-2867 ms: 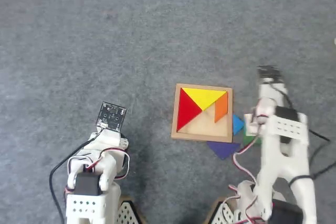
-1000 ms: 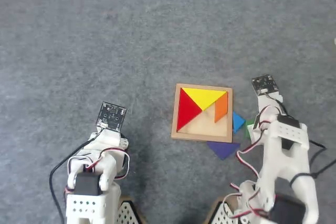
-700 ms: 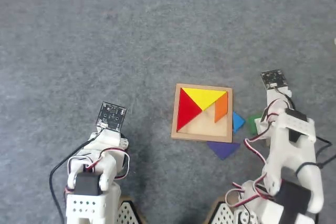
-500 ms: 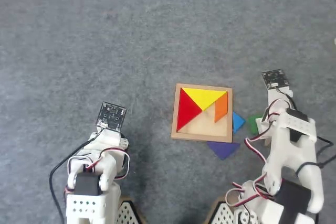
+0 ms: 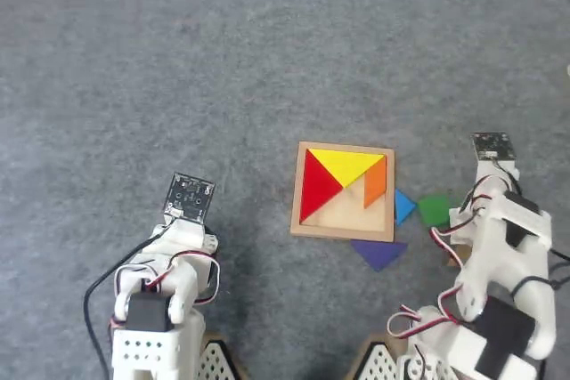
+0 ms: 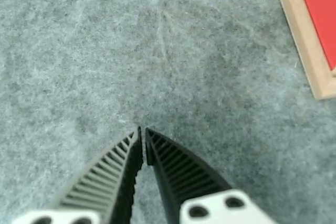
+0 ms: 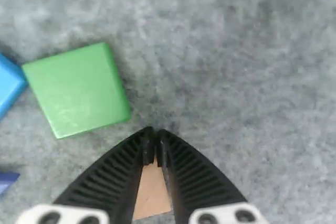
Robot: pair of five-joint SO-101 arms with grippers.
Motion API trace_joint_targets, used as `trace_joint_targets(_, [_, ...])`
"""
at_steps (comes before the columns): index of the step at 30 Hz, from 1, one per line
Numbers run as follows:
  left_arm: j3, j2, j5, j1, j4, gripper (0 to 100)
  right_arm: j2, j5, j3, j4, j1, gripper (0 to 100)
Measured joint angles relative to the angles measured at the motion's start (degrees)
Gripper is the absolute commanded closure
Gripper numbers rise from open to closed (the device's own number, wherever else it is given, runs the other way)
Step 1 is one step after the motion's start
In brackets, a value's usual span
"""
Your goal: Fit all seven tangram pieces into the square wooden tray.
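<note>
The square wooden tray (image 5: 344, 225) sits mid-table holding a red triangle (image 5: 318, 187), a yellow triangle (image 5: 344, 165) and an orange piece (image 5: 376, 182). Just right of it on the mat lie a blue piece (image 5: 403, 207) and a green square (image 5: 435, 210); a purple triangle (image 5: 380, 253) lies in front of the tray. My right gripper (image 7: 152, 132) is shut over the mat beside the green square (image 7: 76, 96), apart from it. A tan piece (image 7: 151, 195) lies on the mat under its fingers. My left gripper (image 6: 142, 130) is shut over bare mat, left of the tray's corner (image 6: 307, 51).
Grey felt mat covers the whole table. The left arm (image 5: 174, 260) stands at the front left, the right arm (image 5: 497, 246) at the front right beside the loose pieces. The blue piece's edge (image 7: 9, 88) borders the green square.
The right arm has pulled back from the tray's right edge and swung right, uncovering the green square. The left arm and the other pieces have stayed put; the green square has moved back a little.
</note>
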Motion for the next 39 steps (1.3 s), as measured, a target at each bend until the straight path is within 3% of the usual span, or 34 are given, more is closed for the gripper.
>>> trace_joint_targets(4, [0.0,0.0,0.0,0.0,0.0,98,-4.31,-1.49,0.09,2.99,2.9,91.3])
trace_joint_targets(8, [0.0,0.0,0.0,0.0,0.0,98,-14.33,-1.76,0.26,13.45,3.08,79.5])
trace_joint_targets(11, [0.0,0.0,0.0,0.0,0.0,98,-23.03,-1.76,3.25,20.48,1.49,76.1])
trace_joint_targets(19, [0.0,0.0,0.0,0.0,0.0,98,-31.47,-1.85,14.68,14.33,0.44,76.0])
trace_joint_targets(27, [0.0,0.0,0.0,0.0,0.0,98,-18.2,0.44,11.78,11.34,-3.08,76.2])
trace_joint_targets(34, [0.0,0.0,0.0,0.0,0.0,98,-8.7,1.93,7.12,10.81,-2.55,93.6])
trace_joint_targets(39, [0.0,0.0,0.0,0.0,0.0,98,-7.21,2.55,5.8,10.81,-2.46,93.7])
